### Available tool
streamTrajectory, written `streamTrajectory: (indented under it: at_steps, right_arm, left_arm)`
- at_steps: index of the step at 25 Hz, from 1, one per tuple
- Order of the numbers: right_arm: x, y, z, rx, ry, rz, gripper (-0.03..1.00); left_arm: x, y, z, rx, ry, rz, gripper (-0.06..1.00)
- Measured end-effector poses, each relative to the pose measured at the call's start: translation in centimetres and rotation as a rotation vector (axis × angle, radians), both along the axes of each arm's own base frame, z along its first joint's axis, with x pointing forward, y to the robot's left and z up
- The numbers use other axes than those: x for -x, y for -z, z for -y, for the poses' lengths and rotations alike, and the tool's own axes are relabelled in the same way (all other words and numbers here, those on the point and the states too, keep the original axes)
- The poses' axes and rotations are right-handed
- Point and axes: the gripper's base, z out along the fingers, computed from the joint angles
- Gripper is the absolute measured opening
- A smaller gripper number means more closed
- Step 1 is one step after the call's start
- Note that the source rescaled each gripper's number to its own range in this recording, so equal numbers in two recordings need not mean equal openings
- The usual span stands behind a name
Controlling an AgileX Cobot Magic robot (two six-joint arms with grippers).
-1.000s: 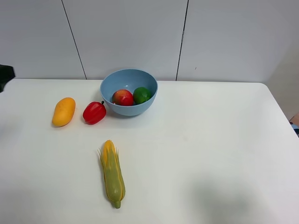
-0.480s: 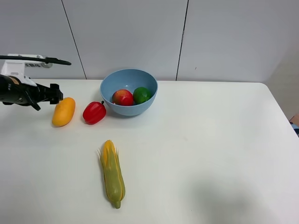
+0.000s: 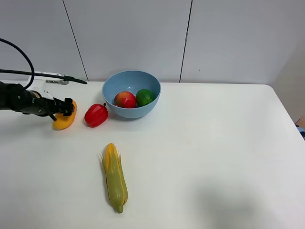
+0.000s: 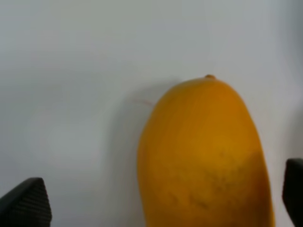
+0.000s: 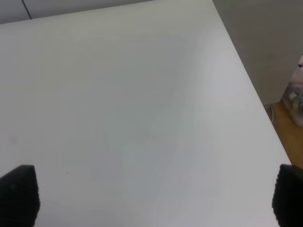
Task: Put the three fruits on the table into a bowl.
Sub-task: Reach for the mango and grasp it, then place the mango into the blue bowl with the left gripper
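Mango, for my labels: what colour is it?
The mango is orange-yellow, clearest in the left wrist view.

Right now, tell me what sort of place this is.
Probably a robot test bench in a lab: a plain white table against bare grey wall panels, a robot arm reaching in, and a mango, red bell pepper and corn cob set out near a light-blue bowl.
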Motion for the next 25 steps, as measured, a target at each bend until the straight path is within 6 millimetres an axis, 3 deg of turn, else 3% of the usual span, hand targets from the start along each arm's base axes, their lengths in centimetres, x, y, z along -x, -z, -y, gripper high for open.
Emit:
streamTrajectory:
  at_steps: [6,7,8,9,10,11,12,17,22,25]
  right_arm:
    - [0.0,0.0,0.0,0.000,0.000,0.000,0.99]
    - [0.0,0.0,0.0,0.000,0.000,0.000,0.99]
    - [0.0,0.0,0.0,0.000,0.000,0.000,0.99]
    - [0.0,0.0,0.0,0.000,0.000,0.000,0.99]
    - [0.0,0.0,0.0,0.000,0.000,0.000,0.99]
    - [0.0,0.0,0.0,0.000,0.000,0.000,0.99]
    - [0.0,0.0,0.0,0.000,0.000,0.000,0.99]
    - [0.0,0.0,0.0,0.000,0.000,0.000,0.99]
    - [0.0,0.0,0.0,0.000,0.000,0.000,0.99]
    - [0.0,0.0,0.0,0.000,0.000,0.000,0.99]
  left_arm:
    - [-1.0,2.4,0.0,-0.002,0.001,-0.029,1.00]
    - [-1.2,2.6,0.0,0.007,-0.010,-0.033,0.94]
    - [-1.2,2.7,0.0,0.020,-0.025,-0.035,0.79]
    - [-1.3,2.8,0.0,0.033,-0.041,-0.033,0.57]
    - [-1.3,2.8,0.0,0.054,-0.064,-0.032,0.17]
    - [-1.3,2.8,0.0,0.075,-0.087,-0.033,0.00]
    - [-1.3,2.8,0.0,0.094,-0.108,-0.036,0.04]
    - [-1.5,1.7,0.3,0.122,-0.131,-0.037,0.04]
    - [-2.7,-5.1,2.2,0.144,-0.070,0.150,0.04]
    - [-3.5,-9.4,5.1,0.165,0.008,0.247,0.04]
